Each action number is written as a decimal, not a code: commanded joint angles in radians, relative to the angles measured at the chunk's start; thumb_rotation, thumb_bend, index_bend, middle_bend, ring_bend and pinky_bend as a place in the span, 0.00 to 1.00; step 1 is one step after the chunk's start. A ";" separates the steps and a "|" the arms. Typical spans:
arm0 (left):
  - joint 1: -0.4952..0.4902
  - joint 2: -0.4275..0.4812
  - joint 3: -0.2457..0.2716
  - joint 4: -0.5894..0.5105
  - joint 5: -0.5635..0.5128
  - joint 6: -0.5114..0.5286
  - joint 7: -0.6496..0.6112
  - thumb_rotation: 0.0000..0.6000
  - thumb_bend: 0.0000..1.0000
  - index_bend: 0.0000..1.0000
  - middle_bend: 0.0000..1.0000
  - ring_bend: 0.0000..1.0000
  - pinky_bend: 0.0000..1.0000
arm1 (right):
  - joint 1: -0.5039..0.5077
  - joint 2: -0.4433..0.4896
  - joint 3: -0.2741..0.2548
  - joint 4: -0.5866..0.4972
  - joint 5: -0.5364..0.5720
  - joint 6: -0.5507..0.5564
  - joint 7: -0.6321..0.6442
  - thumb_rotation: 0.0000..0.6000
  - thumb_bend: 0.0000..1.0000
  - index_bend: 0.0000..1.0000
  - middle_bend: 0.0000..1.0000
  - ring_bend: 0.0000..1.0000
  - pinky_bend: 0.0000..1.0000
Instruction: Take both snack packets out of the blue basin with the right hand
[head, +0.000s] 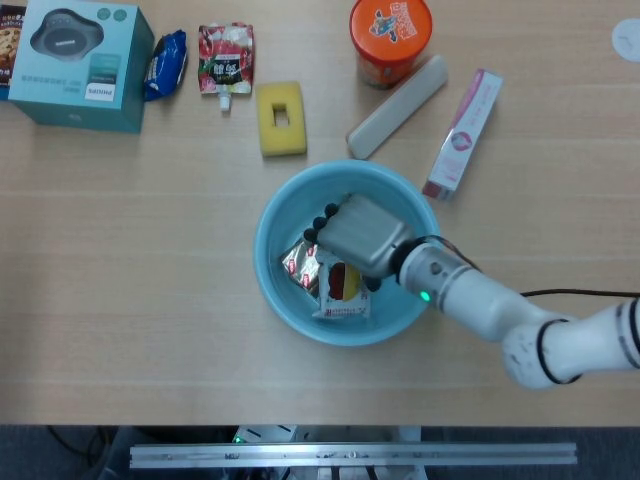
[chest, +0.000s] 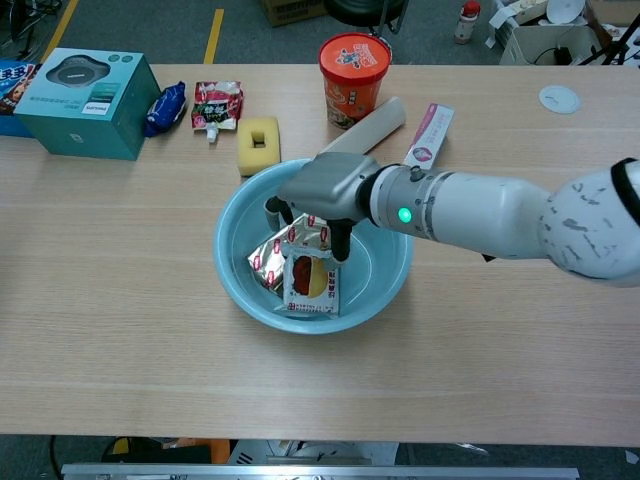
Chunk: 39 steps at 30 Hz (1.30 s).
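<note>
The blue basin (head: 270, 215) (chest: 225, 260) stands mid-table with two snack packets in it. A gold packet with red marks (head: 297, 262) (chest: 265, 258) lies at its left, partly under my right hand. A white packet with a red and yellow picture (head: 345, 290) (chest: 312, 280) lies in front of it. My right hand (head: 360, 232) (chest: 320, 190) is inside the basin, palm down over the gold packet, its fingers (chest: 340, 240) pointing down and spread on either side of it. I see nothing gripped. My left hand shows in neither view.
Along the far side stand a teal box (head: 75, 65), a blue wrapper (head: 165, 62), a red pouch (head: 225, 58), a yellow sponge (head: 281, 118), an orange cup (head: 390, 35), a beige bar (head: 398, 105) and a pink-white box (head: 463, 130).
</note>
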 joint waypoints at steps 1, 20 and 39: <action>0.001 0.000 0.000 0.004 0.000 0.000 -0.005 1.00 0.36 0.22 0.19 0.11 0.10 | 0.086 -0.085 -0.031 0.069 0.110 0.042 -0.047 1.00 0.13 0.26 0.30 0.23 0.46; 0.007 -0.005 -0.002 0.031 -0.006 0.001 -0.031 1.00 0.36 0.22 0.19 0.11 0.10 | 0.176 -0.124 -0.111 0.086 0.177 0.100 -0.033 1.00 0.13 0.28 0.32 0.23 0.46; -0.003 -0.018 -0.008 0.049 -0.014 -0.018 -0.040 1.00 0.36 0.22 0.19 0.11 0.10 | 0.136 -0.085 -0.181 0.042 0.056 0.127 0.039 1.00 0.14 0.47 0.44 0.36 0.53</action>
